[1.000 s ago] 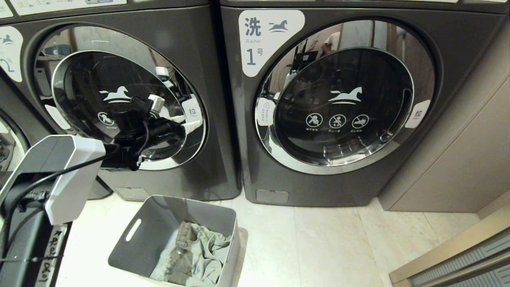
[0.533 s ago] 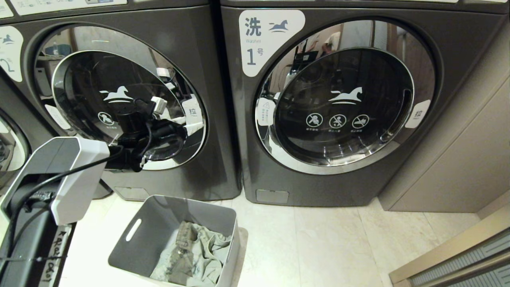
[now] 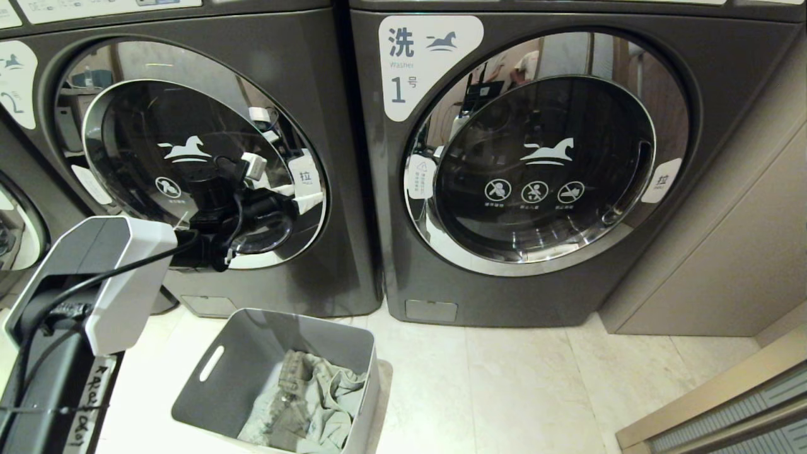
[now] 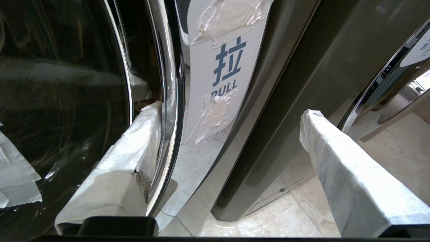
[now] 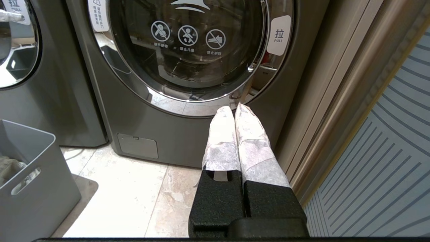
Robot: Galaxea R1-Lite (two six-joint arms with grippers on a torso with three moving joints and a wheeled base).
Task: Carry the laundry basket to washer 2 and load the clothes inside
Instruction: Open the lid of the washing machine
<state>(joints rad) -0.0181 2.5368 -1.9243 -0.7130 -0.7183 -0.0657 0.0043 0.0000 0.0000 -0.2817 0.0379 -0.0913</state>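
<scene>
The basket is sitting on the floor just in front of washer 2, below the right part of its door, so the carrying part looks done. The clothes are lying crumpled in the basket's bottom, none of them lifted out, so the loading has not begun.

Washer 2's door is showing shut: its chrome rim is sitting flush against the machine's front. The left gripper is hanging at the door's right edge, by the white pull sticker, with its fingers spread wide. In the left wrist view one finger is lying against the glass just inside the rim and the other is standing off in front of the washer's dark side panel, so the rim and sticker are falling between them (whether either finger is actually touching the door cannot be told). Nothing is being held.

The right gripper is parked low in front of washer 1, right of washer 2, its fingers pressed together and empty.

By my reading, the step in hand is getting hold of the door's edge to pull it open. Left to do: opening the door, picking the clothes out of the basket, and putting them into the drum.
</scene>
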